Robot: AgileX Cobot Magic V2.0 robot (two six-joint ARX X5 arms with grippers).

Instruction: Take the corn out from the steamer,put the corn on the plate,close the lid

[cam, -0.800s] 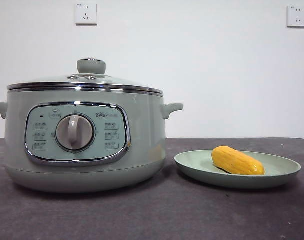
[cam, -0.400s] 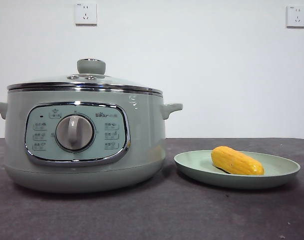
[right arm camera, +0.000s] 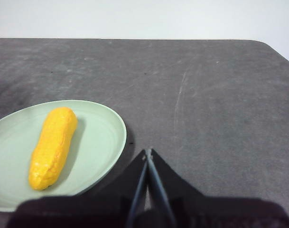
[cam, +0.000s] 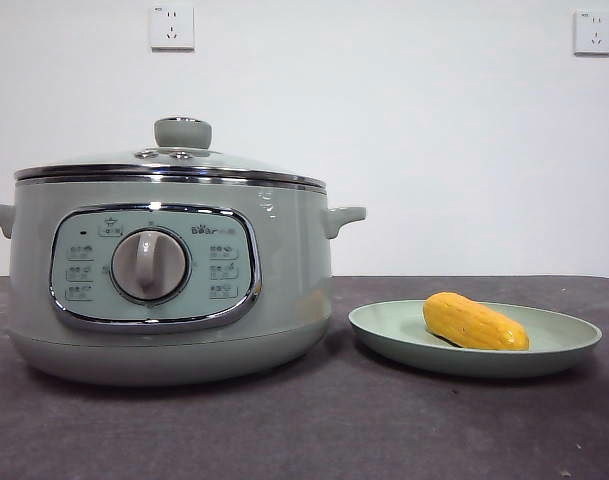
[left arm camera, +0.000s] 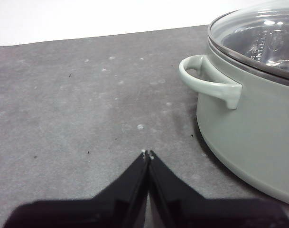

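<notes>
**Corn on plate, lid seated, both grippers clenched and empty**

Front view: the steamer (cam: 169,285) stands on the dark table (cam: 314,430) with the lid (cam: 174,160) sitting level on its chrome rim, pale green knob upright at centre. Just beside the pot sits the plate (cam: 384,335); apart from it, not touching. The corn (cam: 474,322) lies on its side inside the plate, roughly centred from side to side. No arm shows in this view. Two wall sockets (cam: 172,27) on the white wall behind.

Right wrist view: right gripper (right arm camera: 147,153) has its jaws pressed together, tips meeting, nothing between them. It is over bare table just beside the plate (right arm camera: 106,137) rim. The corn (right arm camera: 53,146) lies well inside the plate, clear of the fingertips, no contact.

Left wrist view: left gripper (left arm camera: 147,155) likewise clenched tip to tip, holding nothing. It is above open table, near the steamer (left arm camera: 248,137) on its side-handle (left arm camera: 208,83) flank, not touching. Lid (left arm camera: 263,40) glass visible seated on the rim.
</notes>
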